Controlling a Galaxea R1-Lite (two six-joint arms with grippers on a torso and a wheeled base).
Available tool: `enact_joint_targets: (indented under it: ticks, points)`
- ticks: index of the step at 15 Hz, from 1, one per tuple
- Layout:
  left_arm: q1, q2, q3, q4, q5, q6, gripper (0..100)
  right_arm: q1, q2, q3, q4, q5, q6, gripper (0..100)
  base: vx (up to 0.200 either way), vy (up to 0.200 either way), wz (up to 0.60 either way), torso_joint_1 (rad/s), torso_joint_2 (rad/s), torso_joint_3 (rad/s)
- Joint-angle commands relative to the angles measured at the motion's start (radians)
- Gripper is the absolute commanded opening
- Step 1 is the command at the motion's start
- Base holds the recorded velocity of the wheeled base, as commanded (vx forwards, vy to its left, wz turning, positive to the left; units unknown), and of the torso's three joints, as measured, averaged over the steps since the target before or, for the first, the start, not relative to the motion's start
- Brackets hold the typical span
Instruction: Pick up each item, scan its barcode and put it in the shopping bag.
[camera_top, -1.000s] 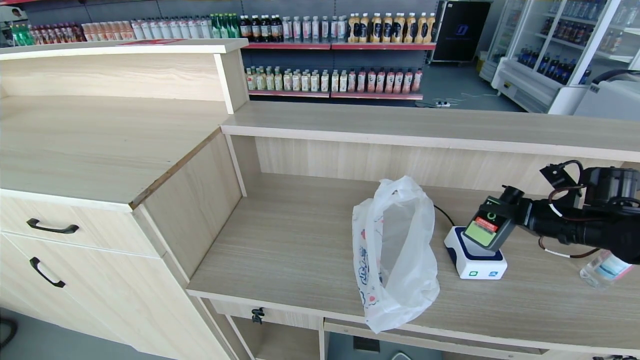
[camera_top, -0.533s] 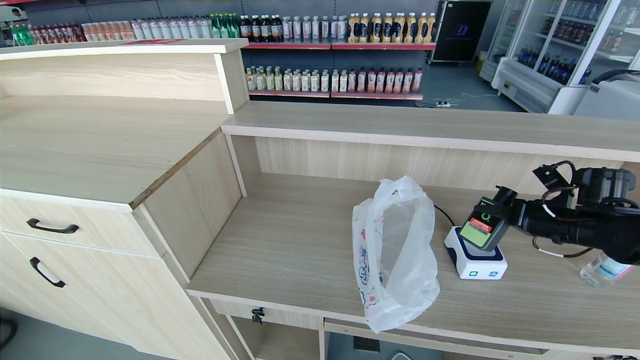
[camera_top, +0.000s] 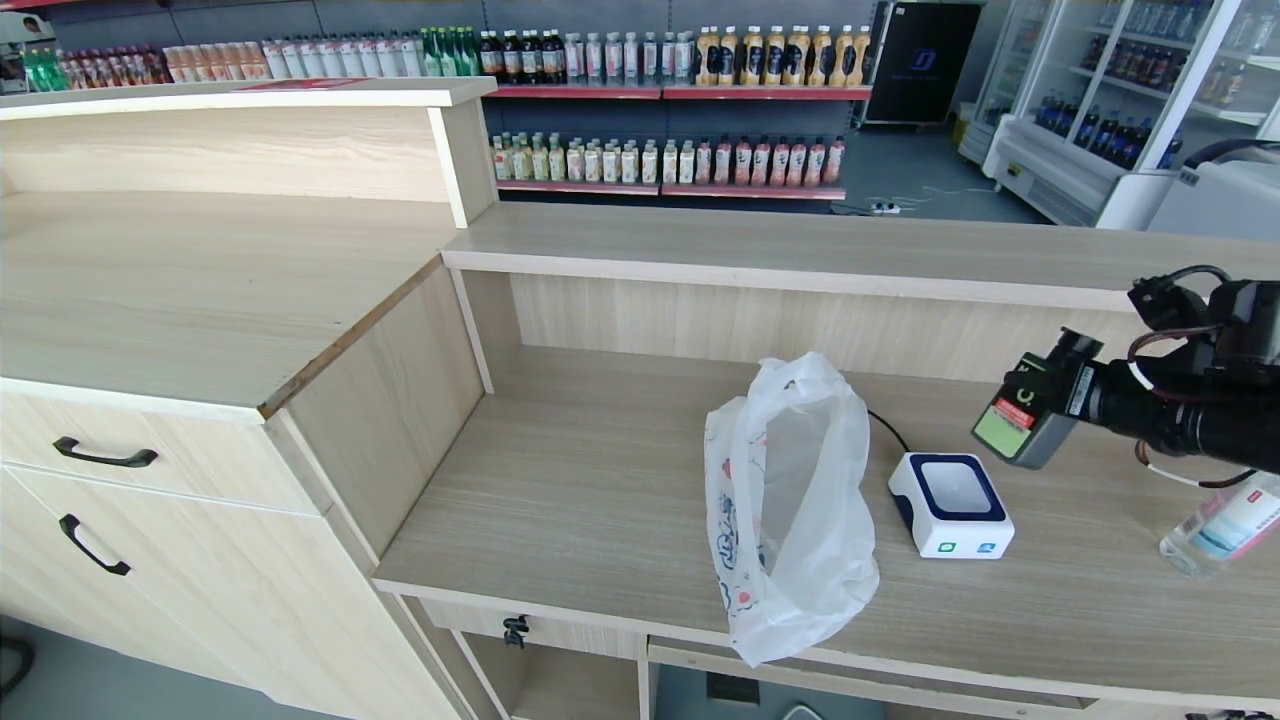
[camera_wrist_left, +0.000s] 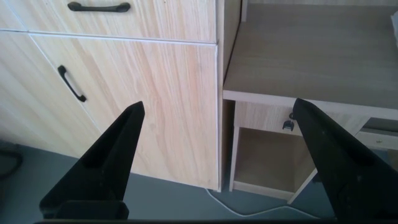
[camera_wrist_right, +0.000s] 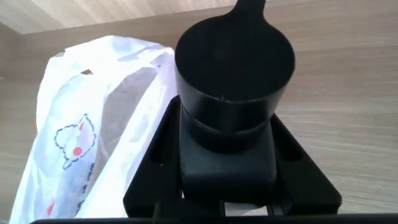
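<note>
- The right gripper (camera_top: 1085, 400) is clenched on 1 item, a dark container (camera_top: 1022, 428) with a green and red label, and holds it in the air.
- The container's long axis runs across the gripper's own line. It is tilted, and its free end points down and to the robot's left.
- The scanner (camera_top: 950, 505) sits on the counter (camera_top: 600, 500) below the gripper and a little to its left, apart from the container.
- The shopping bag (camera_top: 790, 500) stands just beside the scanner, further left of the gripper and lower, with its mouth facing up.
- Judgement: bagging the item calls for a leftward carry over the scanner, then a descent into the mouth.
- The left gripper (camera_wrist_left: 217, 107) is released and empty, high in front of the cabinet (camera_wrist_left: 155, 93), so the right arm is nearer.
- A water bottle (camera_top: 1215, 530) lies beneath the right arm.
</note>
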Motion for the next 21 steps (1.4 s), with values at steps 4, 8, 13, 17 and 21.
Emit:
enact_joint_targets:
  ticks: [4, 8, 13, 17, 21]
  points:
    - [0.0, 0.0, 0.0, 0.0, 0.0, 0.0, 100, 0.054, -0.252, 0.07, 0.148, -0.438, -0.351, 0, 0.0, 0.0, 0.0, 0.0, 0.0, 0.0]
    - [0.0, 0.0, 0.0, 0.0, 0.0, 0.0, 100, 0.107, -0.278, 0.102, 0.097, -0.44, -0.351, 0, 0.0, 0.0, 0.3, 0.0, 0.0, 0.0]
    - [0.0, 0.0, 0.0, 0.0, 0.0, 0.0, 100, 0.231, -0.185, 0.042, 0.016, -0.515, -0.343, 0, 0.0, 0.0, 0.6, 0.002, 0.0, 0.005]
    - [0.0, 0.0, 0.0, 0.0, 0.0, 0.0, 100, 0.229, 0.015, 0.062, -0.114, -0.511, -0.334, 0, 0.0, 0.0, 0.0, 0.0, 0.0, 0.0]
    - [0.0, 0.0, 0.0, 0.0, 0.0, 0.0, 100, 0.205, 0.144, 0.07, -0.223, -0.511, -0.334, 0, 0.0, 0.0, 0.0, 0.0, 0.0, 0.0]
